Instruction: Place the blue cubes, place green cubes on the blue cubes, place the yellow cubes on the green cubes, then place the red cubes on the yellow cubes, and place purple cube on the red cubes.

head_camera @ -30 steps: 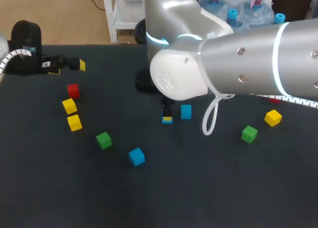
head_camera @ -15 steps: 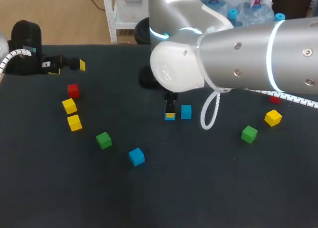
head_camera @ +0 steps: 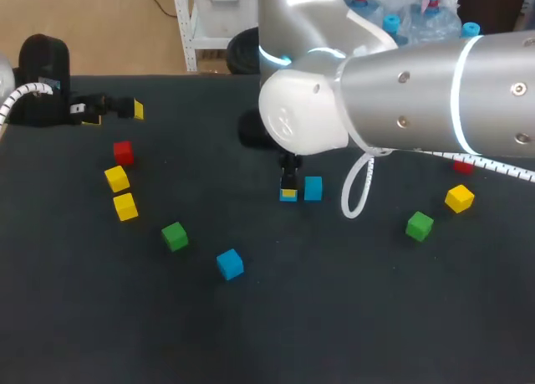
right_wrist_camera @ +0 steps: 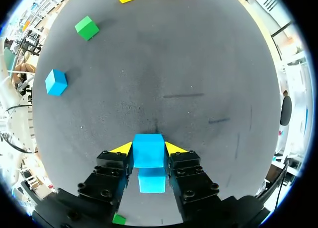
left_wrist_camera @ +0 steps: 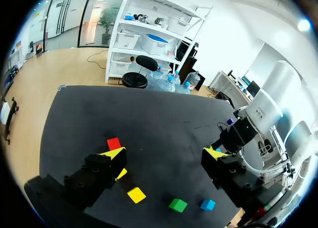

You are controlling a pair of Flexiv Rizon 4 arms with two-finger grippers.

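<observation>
Left pincer (head_camera: 114, 114): at the far left corner of the worktop (head_camera: 276, 334), fingers spread, nothing between them. Its arm is cut off at the left edge.

Near the left edge: first red cube (head_camera: 124, 152), first yellow cube (head_camera: 117, 178), second yellow cube (head_camera: 125, 206). Toward the front edge: left green cube (head_camera: 175, 235), loose blue cube (head_camera: 230, 263).

Mid-worktop: right pincer (head_camera: 287, 193) pinches the held blue cube (right_wrist_camera: 148, 150), which its fingers largely hide in the head view. Whether it rests on the worktop cannot be determined. Just beside it: neighbouring blue cube (head_camera: 313, 187).

Near the right edge: right green cube (head_camera: 420, 226), third yellow cube (head_camera: 459, 198), second red cube (head_camera: 462, 167), mostly hidden under the right arm (head_camera: 435, 99).

Count: blue 3, green 2, yellow 3, red 2.
</observation>
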